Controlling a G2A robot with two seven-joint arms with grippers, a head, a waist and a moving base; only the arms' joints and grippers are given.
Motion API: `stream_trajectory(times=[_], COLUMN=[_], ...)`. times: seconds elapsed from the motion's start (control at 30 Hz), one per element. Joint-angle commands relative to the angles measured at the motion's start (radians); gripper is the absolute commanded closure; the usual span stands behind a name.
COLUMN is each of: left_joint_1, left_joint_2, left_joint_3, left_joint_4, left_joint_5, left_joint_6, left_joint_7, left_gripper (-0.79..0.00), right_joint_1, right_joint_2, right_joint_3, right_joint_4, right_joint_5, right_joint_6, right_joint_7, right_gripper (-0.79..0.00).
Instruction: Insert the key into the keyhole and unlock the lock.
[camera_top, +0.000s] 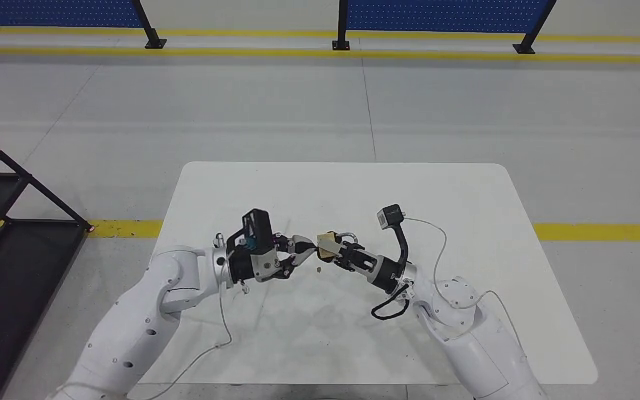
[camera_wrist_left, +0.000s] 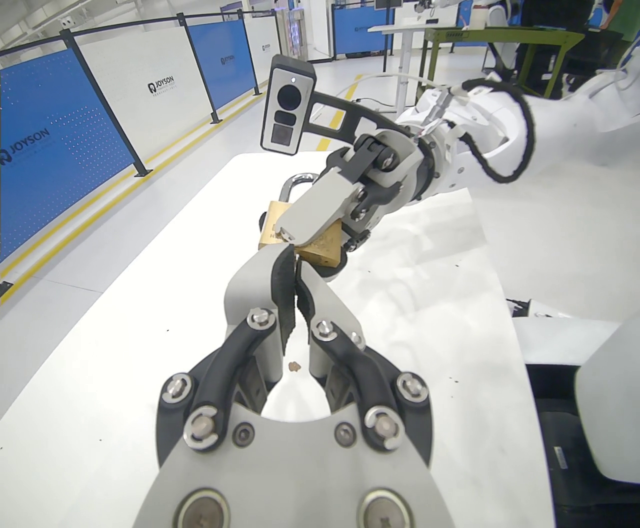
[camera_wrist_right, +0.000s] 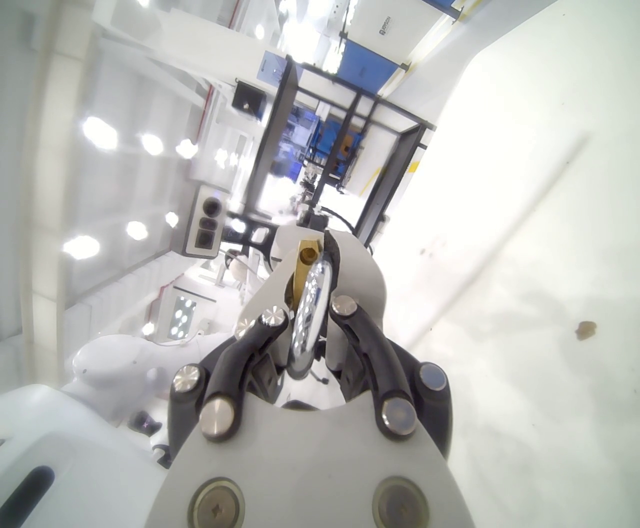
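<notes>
**Brass lock pinched in the right claw, left claw closed at its base**

Brass lock: you have it up off the table, over the near-middle part, between the two arms.

Your right claw is closed on the lock body, one finger over a flat face and one under the other. In the right wrist view the brass edge sits between the pads. The steel shackle runs back toward the claw's palm. In the left wrist view the shackle pokes out behind the upper finger, on the side away from your left arm.

Your left claw comes in from the opposite side. Its two black pads are pressed together, and the tips touch the lock's end opposite the shackle. Only a thin pale sliver shows between the tips. It is too small to tell whether it is the key, and you can't see the keyhole.

The two claws meet tip to tip, roughly in one line in the top view. The left arm comes from the near-left and the right arm from the near-right.

A small brown crumb lies on the table below the left claw.
</notes>
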Motion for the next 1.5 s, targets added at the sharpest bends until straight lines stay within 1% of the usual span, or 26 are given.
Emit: stream_trajectory(times=[0.0,0.47,1.47], left_joint_1=[0.006,0.037,0.065], left_joint_2=[0.0,0.0,-0.003], left_joint_3=[0.0,-0.012,-0.022], left_joint_4=[-0.005,-0.038,-0.082], left_joint_5=[0.018,0.127,0.243], left_joint_6=[0.003,0.019,0.075], left_joint_7=[0.012,0.076,0.115], left_gripper=[0.0,0.0,0.0], right_joint_1=[0.0,0.0,0.0], right_joint_2=[0.0,0.0,0.0], right_joint_3=[0.0,0.0,0.0], right_joint_4=[0.0,0.0,0.0], right_joint_5=[0.0,0.0,0.0], right_joint_6=[0.0,0.0,0.0], right_joint_7=[0.0,0.0,0.0], right_gripper=[0.0,0.0,0.0])
